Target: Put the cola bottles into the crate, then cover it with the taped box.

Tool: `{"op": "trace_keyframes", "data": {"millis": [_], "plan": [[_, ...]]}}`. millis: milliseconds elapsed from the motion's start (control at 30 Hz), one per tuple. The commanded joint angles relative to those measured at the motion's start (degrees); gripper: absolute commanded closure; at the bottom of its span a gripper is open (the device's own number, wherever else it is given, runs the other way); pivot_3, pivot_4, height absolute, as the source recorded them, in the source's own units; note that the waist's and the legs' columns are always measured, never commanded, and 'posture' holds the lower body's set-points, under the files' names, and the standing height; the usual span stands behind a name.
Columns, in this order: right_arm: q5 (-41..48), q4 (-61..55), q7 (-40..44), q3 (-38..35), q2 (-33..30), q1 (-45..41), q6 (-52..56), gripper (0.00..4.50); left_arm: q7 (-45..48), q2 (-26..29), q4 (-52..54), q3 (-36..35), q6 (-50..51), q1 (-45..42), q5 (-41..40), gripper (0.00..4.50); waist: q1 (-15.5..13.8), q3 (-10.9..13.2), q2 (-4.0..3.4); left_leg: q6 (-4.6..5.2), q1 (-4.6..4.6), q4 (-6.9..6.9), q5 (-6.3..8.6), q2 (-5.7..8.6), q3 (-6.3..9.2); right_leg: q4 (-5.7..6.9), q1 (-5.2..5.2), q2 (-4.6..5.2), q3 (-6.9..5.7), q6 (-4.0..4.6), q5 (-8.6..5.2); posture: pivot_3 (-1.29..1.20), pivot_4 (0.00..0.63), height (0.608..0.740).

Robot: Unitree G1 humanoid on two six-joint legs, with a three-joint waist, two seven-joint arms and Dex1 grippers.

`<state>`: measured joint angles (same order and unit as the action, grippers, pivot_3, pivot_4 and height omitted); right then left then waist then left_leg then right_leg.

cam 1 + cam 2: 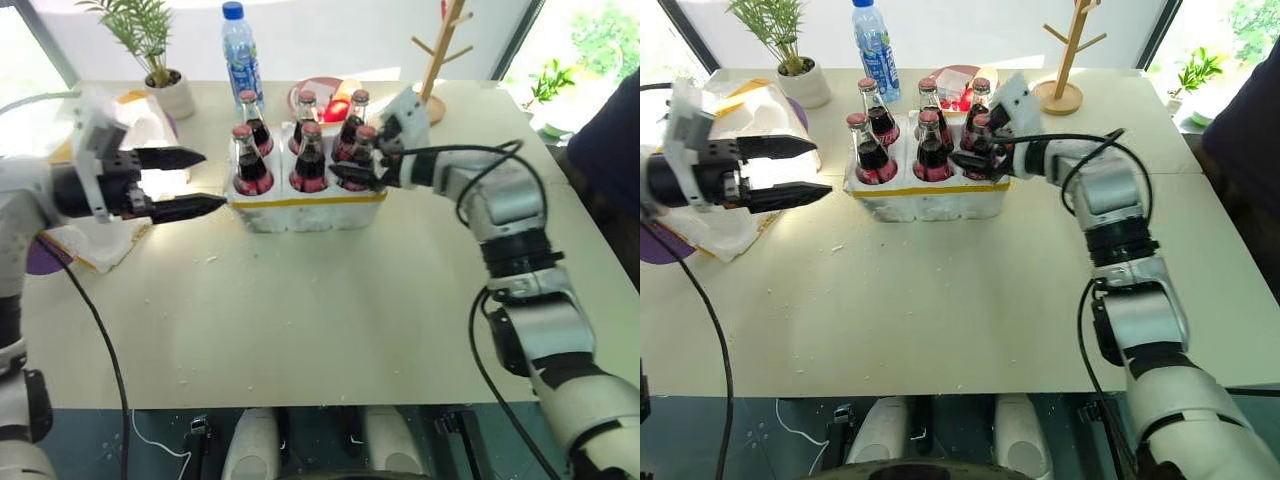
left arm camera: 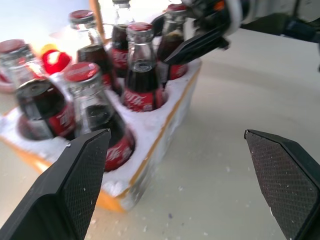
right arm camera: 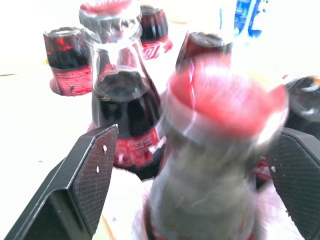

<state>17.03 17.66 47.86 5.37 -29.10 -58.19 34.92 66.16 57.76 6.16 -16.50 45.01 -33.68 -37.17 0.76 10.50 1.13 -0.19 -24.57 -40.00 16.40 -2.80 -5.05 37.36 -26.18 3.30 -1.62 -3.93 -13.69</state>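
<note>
Six cola bottles are standing in the crate, the low white foam block with the yellow tape band, sitting at the middle of the table toward its far side. All six wells are filled.

The right gripper is reaching in from the right at the near right bottle. From the head camera its black fingers are sitting at that bottle's neck, and contact is hard to judge from there. The right wrist view is settling it: the two pads are standing wide on either side of the bottle's neck, with a gap on each side, not clamped.

The left gripper is hovering just left of the crate, jaws wide and holding nothing. Its wrist view is showing the crate's yellow band up close, foam crumbs on the table, and the right gripper at the far bottle.

Behind the crate the head views are showing a blue-capped water bottle, a potted plant and a wooden stand. The taped box is lying beneath the left gripper.
</note>
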Motion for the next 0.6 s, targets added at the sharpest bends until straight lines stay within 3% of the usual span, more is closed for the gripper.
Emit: {"op": "trace_keyframes", "data": {"millis": [33,200,333,467,600], "plan": [[1.89,-7.94,3.89,-4.44,-7.20,-0.69,2.42,0.01,-0.37,5.18,4.77,-10.68,2.48,4.22,-2.32,0.00,0.04,0.00,0.00,0.08,0.00,0.01,0.05,0.00,-0.02,-0.05,0.00,0.02,0.00,0.00,0.00,0.00,0.150,0.740],[5.97,-11.56,10.74,-7.02,-16.09,-1.10,8.46,0.01,4.17,13.24,4.83,-25.22,4.58,18.00,2.36,0.00,0.41,0.00,-0.01,0.33,0.15,0.05,0.19,-0.02,-0.10,0.01,0.01,-0.02,0.01,0.03,-0.02,0.00,0.150,0.740],[12.37,-18.10,15.05,-9.04,-17.96,-0.18,13.12,0.01,13.22,20.73,-4.82,-38.53,2.02,31.48,15.53,0.00,0.53,0.09,-0.10,0.29,0.17,0.09,0.17,-0.08,-0.30,0.09,-0.16,-0.05,0.06,0.15,0.03,0.00,0.150,0.740],[18.23,-22.94,17.24,-10.16,-16.73,0.94,15.62,0.01,15.57,25.05,-19.07,-38.37,-7.28,40.29,26.05,0.00,0.30,0.02,-0.25,0.29,0.28,0.21,0.17,-0.12,-0.63,0.09,-0.18,-0.05,0.04,0.25,-0.03,0.00,0.150,0.740],[22.26,-26.03,18.17,-11.05,-16.69,1.91,16.53,0.01,11.67,28.88,-30.11,-28.96,-10.63,36.19,26.38,0.00,-0.25,0.02,-0.22,0.28,0.28,0.26,0.18,-0.12,-0.66,0.09,-0.16,0.04,0.01,0.27,-0.04,0.00,0.150,0.740]]}}
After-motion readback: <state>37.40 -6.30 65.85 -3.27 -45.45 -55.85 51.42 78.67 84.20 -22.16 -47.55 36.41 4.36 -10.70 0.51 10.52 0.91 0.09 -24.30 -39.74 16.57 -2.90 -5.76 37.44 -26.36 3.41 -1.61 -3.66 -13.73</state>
